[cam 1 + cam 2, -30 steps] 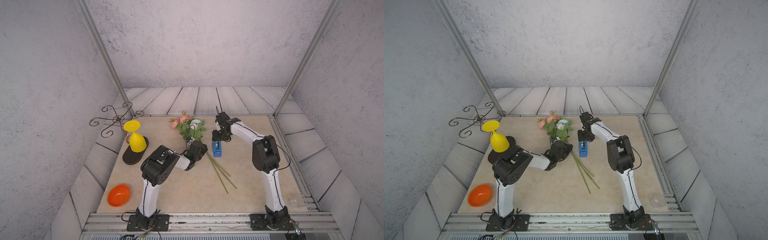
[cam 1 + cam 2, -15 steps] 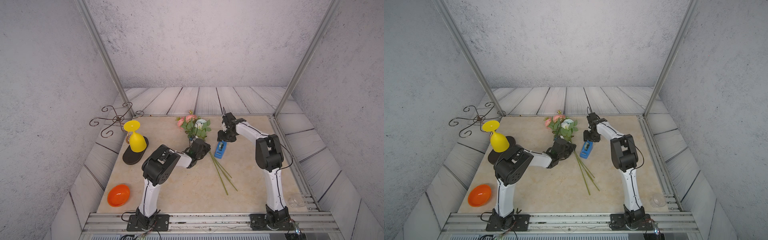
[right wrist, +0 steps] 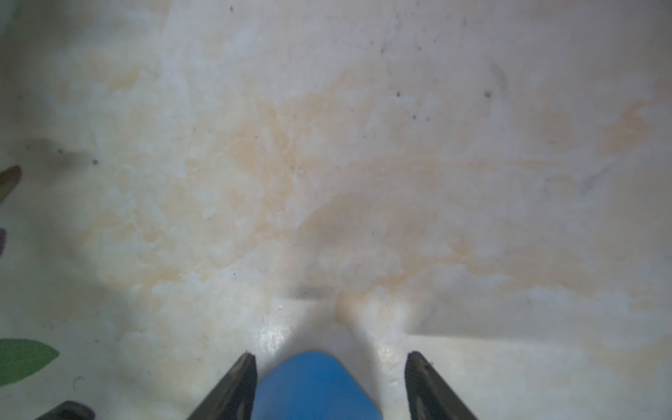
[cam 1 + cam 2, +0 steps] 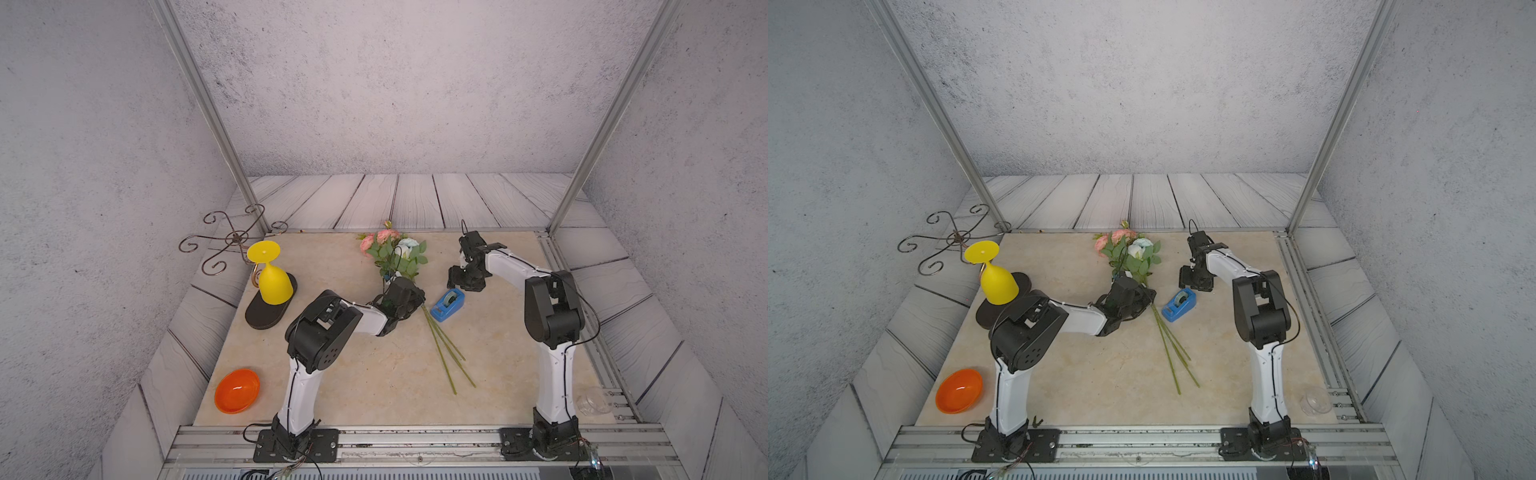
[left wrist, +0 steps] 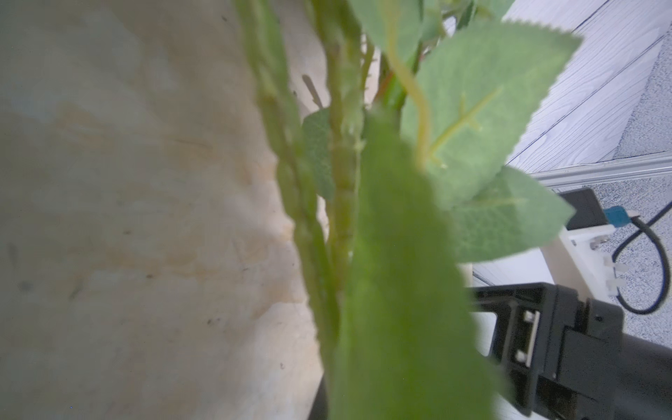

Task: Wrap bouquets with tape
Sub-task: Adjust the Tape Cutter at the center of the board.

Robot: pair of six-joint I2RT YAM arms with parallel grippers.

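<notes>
1 beige worktop (image 4: 374, 395); 2 arms, left arm (image 4: 320, 332) & right arm (image 4: 548, 307), based at its near edge. 1 bouquet (image 4: 392, 253), the longest thing there: blooms by the far edge approx mid-width, 3 thin green stems (image 4: 446, 357) running toward the near edge, tips fanned apart. Looks: 2 pink blooms on its left side, 1 pale blue-white bloom on the right, toothed green leaves under them; the left wrist view shows stems & leaves close-up, blurry. The left claw (image 4: 405, 297) is clamped together on the stems just below the leaves. 1 wire scroll stand (image 4: 232, 241) off the far-left corner; 1 black oval base (image 4: 266, 318) across the left edge w/ 1 yellow goblet (image 4: 272, 276) upside-down over it, tilted. 1 orange bowl (image 4: 237, 390) at the left edge nr the near-left corner. 1 tape dispenser (image 4: 447, 305), blue wedge w/ pale roll, lies just right of the stems, mid worktop. The right claw (image 4: 464, 284) sits at its far end: in the right wrist view the fingers (image 3: 236, 389) stand apart w/ the blue body btwn them, a gap showing on one side, not clamped. 1 clear cup (image 4: 594, 401) by the near-right corner.
</notes>
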